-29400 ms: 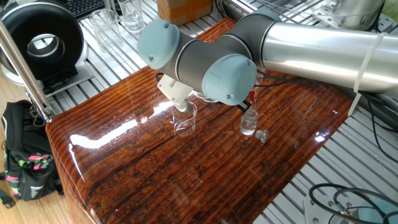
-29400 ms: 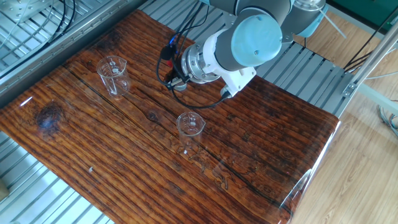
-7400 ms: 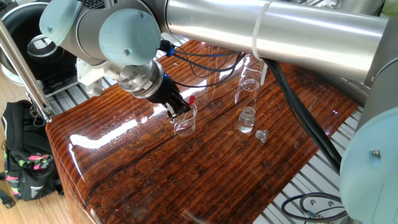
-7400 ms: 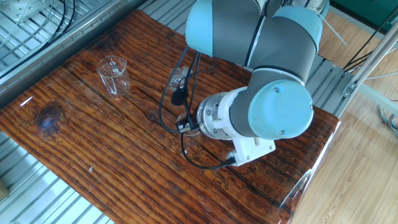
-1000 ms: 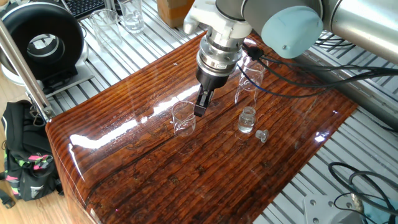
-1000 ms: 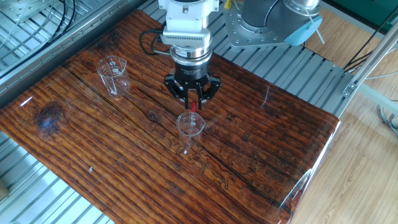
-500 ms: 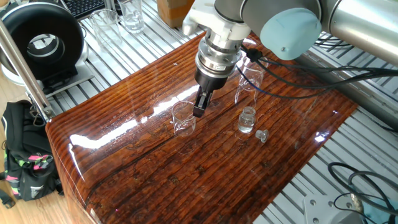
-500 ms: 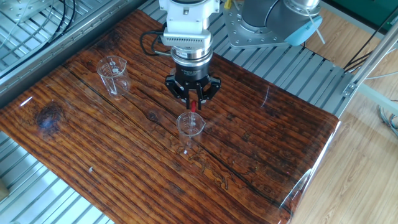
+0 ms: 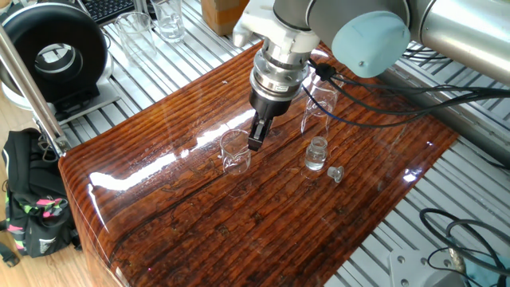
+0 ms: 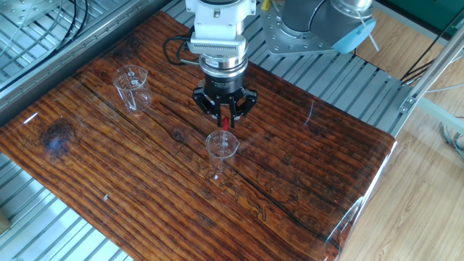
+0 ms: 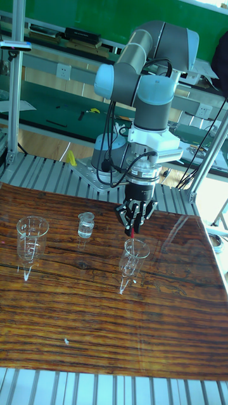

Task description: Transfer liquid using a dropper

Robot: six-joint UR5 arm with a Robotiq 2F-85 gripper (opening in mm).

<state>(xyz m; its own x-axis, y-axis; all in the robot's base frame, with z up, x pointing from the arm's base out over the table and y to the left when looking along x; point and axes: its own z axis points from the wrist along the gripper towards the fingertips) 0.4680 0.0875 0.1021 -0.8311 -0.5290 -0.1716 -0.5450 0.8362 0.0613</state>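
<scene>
gripper gripping dropper, above beaker

Glossy dark wood tabletop on ribbed metal bench. Black backpack on pale wooden floor. Green wall behind, sockets below. Black round fan on bench.

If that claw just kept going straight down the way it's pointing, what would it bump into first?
Probably the rim of the small clear glass beaker right under the gripper. The red-bulbed dropper it holds already hangs over the beaker's mouth, though exact alignment is hard to judge.
</scene>
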